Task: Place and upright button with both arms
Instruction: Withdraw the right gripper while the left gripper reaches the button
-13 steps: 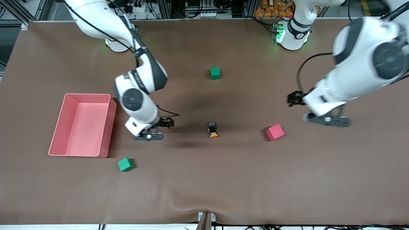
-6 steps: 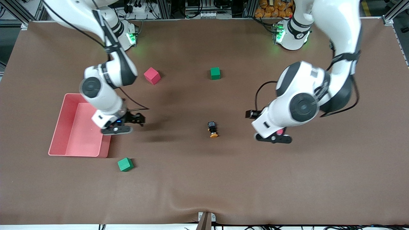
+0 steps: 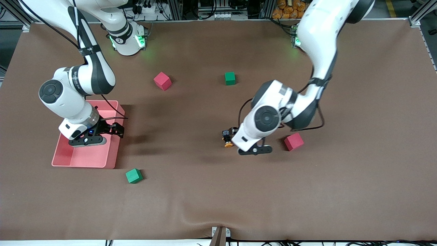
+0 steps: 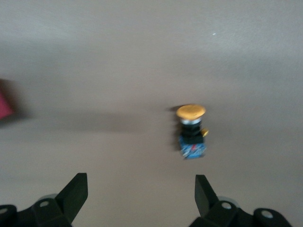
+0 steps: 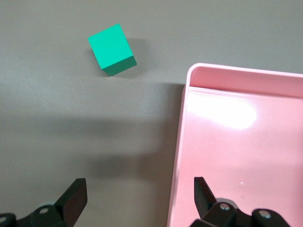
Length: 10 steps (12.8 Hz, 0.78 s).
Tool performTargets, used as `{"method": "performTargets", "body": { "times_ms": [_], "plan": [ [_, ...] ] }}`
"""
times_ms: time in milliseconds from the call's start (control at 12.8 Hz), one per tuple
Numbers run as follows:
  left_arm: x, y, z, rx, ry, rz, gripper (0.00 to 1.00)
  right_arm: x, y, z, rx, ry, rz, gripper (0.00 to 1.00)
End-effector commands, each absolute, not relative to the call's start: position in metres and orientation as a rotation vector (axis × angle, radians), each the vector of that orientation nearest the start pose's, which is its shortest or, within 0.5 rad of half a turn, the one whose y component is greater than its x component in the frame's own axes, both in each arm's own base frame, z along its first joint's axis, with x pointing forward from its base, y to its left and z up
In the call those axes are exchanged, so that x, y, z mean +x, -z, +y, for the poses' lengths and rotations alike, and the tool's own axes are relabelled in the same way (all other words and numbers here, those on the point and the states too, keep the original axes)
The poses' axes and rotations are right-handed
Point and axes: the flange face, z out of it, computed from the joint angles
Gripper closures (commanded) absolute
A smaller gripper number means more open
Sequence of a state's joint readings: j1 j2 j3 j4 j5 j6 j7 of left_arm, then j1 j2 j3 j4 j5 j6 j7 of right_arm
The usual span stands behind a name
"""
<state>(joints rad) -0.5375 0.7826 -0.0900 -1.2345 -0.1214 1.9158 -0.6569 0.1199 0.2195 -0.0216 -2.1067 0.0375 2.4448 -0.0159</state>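
From the high front camera you see a brown table with both arms reaching over it. The button (image 3: 227, 138) lies on its side near the middle of the table, its orange cap pointing toward the front camera. The left gripper (image 3: 254, 149) hangs just beside it, toward the left arm's end, partly covering it. A pink cube (image 3: 294, 141) sits near that gripper, farther toward the left arm's end. A second pink cube (image 3: 162, 81) and a green cube (image 3: 230, 78) lie farther from the camera than the button, well apart from it. Another green cube (image 3: 134, 176) lies nearer the camera, close to the corner of a pink bin (image 3: 113, 155) at the right arm's end. The right gripper (image 3: 87, 140) hovers over that bin. The table nearest the camera is bare and wide.

In the left wrist view, you see the button (image 4: 191, 132) lying on bare cloth ahead of the left gripper (image 4: 141, 194), whose fingers (image 4: 75, 194) are spread wide with nothing between them. A sliver of pink cube (image 4: 4, 104) shows at the frame's edge.

In the right wrist view, the right gripper (image 5: 139, 196) has its fingers (image 5: 203, 194) spread wide, straddling the bin's wall (image 5: 179, 156). The green cube (image 5: 111, 49) sits on the cloth close to the bin's corner.
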Motion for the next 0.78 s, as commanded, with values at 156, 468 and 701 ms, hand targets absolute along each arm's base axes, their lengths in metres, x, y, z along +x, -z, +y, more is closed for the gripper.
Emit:
{"method": "performTargets", "body": {
  "times_ms": [156,468,701],
  "plan": [
    [0.595,-0.24,-0.478,-3.293,-0.285,-0.425,0.0,0.579,-0.373,0.014,-3.095,0.165,-0.189,0.0],
    [0.601,-0.222,-0.479,-3.308,-0.224,-0.446,0.0,0.59,-0.443,-0.009,-3.091,0.076,-0.175,0.0],
    [0.601,-0.22,-0.478,-3.31,-0.224,-0.451,0.13,0.59,-0.515,-0.006,-3.082,-0.038,-0.182,0.0]
  ]
}}
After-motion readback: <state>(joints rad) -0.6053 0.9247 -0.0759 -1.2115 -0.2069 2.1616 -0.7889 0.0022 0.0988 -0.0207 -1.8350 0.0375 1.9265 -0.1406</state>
